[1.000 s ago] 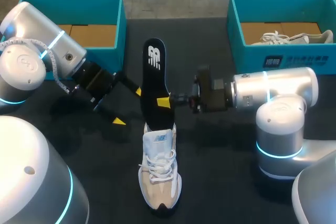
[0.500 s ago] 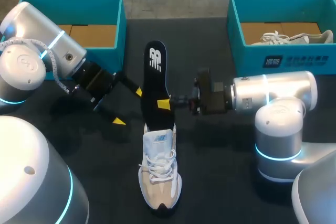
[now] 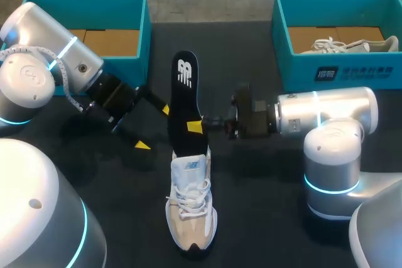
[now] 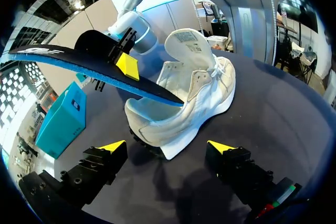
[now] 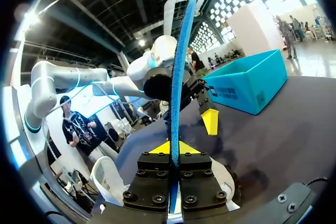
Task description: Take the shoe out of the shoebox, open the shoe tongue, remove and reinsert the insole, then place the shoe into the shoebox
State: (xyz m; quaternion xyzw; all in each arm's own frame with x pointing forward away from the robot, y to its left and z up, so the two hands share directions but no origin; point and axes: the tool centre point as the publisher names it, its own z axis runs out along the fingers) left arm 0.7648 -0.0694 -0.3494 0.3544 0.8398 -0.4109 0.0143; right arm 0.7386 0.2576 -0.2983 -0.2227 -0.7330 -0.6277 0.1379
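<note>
right hand (image 5: 172, 148) pinches the insole (image 3: 183, 97); left hand (image 4: 167, 146) gapes wide, empty.

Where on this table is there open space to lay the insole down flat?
Bare black tabletop lies between the left teal box and the right teal box. Another patch sits between the white sneaker and my right arm's base. The middle is crowded: the right gripper clamps the black insole, with the open left gripper beside it.

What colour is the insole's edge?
The insole edge is blue, below a black top; the left wrist view shows it best.
</note>
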